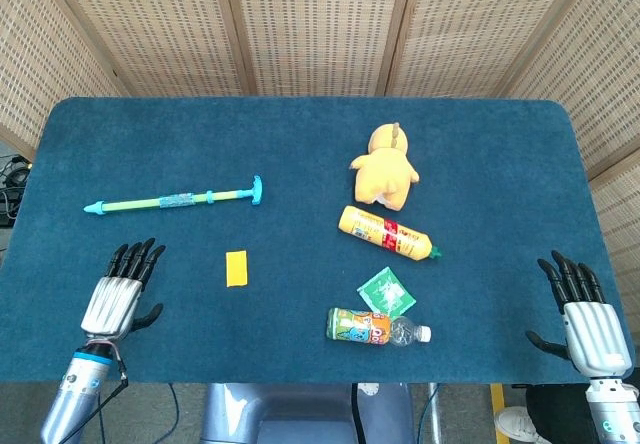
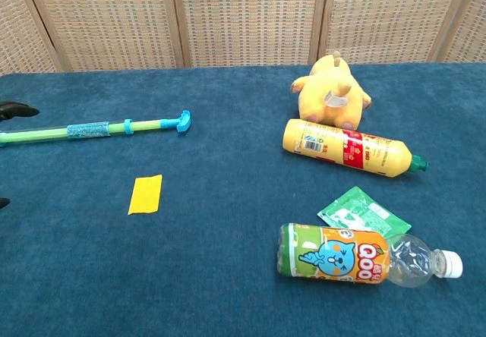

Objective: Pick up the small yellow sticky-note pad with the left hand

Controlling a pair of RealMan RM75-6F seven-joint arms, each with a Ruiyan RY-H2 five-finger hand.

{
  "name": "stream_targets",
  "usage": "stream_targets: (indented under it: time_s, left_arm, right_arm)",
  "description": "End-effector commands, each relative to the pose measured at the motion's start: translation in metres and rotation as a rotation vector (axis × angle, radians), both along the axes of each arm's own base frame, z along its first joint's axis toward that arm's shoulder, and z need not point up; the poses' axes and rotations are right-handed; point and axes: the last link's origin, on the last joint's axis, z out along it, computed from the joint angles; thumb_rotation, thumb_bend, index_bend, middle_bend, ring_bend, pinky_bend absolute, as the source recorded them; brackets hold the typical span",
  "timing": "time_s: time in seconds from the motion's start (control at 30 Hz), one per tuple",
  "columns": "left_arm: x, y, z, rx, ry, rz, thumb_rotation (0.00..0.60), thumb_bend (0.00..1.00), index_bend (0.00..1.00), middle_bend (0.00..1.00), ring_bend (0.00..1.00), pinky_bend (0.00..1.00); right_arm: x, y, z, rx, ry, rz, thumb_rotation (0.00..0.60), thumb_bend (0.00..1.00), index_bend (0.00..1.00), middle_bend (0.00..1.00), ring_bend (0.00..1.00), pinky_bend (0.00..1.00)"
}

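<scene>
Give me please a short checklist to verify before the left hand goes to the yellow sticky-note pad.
1. Left hand holds nothing, fingers apart: ok.
2. Yellow sticky-note pad lies flat on the table, fully in view: ok.
3. Path from the left hand to the pad has no object in it: ok.
4. Long green and blue toy stick lies apart from the pad, farther back: ok.
5. Right hand is open at the table's right edge, away from the pad: ok.
6. Pad thick enough for the fingers to catch its edge: cannot tell.
</scene>
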Motion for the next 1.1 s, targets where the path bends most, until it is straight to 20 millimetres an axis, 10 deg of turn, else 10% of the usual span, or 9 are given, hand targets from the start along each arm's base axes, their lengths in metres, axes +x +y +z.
stream_targets:
  time_s: [0.03, 0.43, 1.1]
  left_arm:
    - [0.008, 0.013, -0.016, -0.032, 0.018, 0.001, 0.600, 0.32, 0.00, 0.00, 0.00, 0.00]
    - [0.051, 0.049, -0.074, -0.097, 0.066, -0.048, 0.600, 0.32, 0.00, 0.00, 0.00, 0.00]
    - [0.071, 0.061, -0.116, -0.139, 0.144, -0.023, 0.600, 0.32, 0.00, 0.00, 0.00, 0.00]
  right_arm:
    - [-0.001, 0.000, 0.000, 0.000, -0.003, -0.002, 0.600, 0.00, 0.00, 0.00, 0.00, 0.00]
    - [-0.005, -0.004, 0.002, 0.009, -0.024, -0.016, 0.600, 0.00, 0.00, 0.00, 0.00, 0.00]
    - [-0.007, -0.005, 0.006, 0.032, -0.075, -0.009, 0.600, 0.00, 0.00, 0.00, 0.00, 0.00]
